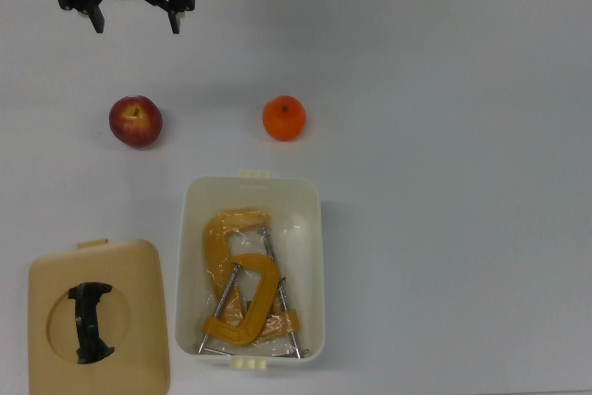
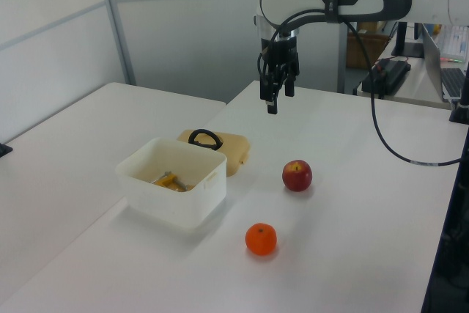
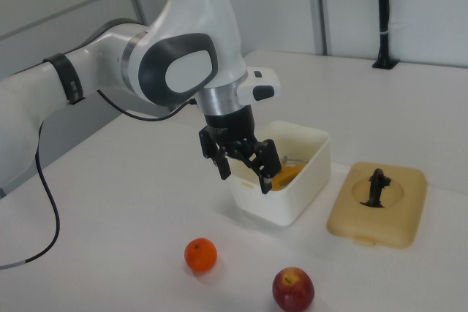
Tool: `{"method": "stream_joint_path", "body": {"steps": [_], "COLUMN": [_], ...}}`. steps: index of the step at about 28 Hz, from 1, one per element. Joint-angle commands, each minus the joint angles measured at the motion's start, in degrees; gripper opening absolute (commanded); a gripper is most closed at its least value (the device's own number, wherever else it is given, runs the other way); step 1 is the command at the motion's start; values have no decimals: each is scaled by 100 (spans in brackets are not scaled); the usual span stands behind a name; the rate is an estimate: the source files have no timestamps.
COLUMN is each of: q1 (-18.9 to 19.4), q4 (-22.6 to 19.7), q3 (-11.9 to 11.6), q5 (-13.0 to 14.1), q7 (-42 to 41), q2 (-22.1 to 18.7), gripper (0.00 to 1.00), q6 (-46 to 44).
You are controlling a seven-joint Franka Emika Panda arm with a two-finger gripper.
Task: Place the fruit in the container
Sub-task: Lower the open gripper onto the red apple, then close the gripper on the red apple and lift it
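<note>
White plastic container (image 1: 190, 228), lid (image 1: 139, 275) off, is occupied only by yellow clamps (image 1: 242, 289). Apple (image 1: 136, 121) and orange (image 1: 284, 118) are shown on the table (image 1: 462, 136), outside it. Gripper (image 1: 135, 22) is held aloft, jaws spread, empty; nothing is yet placed.

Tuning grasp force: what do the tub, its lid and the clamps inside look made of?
Tub: looks like white plastic, thin-walled, slightly glossy, rounded corners.
Lid: tan, matte, probably plastic too; its black handle looks made of wrapped tape.
Clamps: seem to be yellow-painted metal, with bare silvery screw rods showing.
</note>
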Motion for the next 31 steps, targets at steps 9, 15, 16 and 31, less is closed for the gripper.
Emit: {"method": "stream_joint_path", "body": {"steps": [9, 15, 16, 31], "q1": [139, 139, 139, 60], "q4": [-1431, -2081, -2143, -2399], "q3": [-79, -79, -79, -140], "q5": [-409, -761, -814, -1622], "q7": [-89, -19, 8, 473], "q2": [-4, 14, 23, 760], "gripper": [100, 100, 100, 100], "q6": [1474, 2116, 2195, 3083]}}
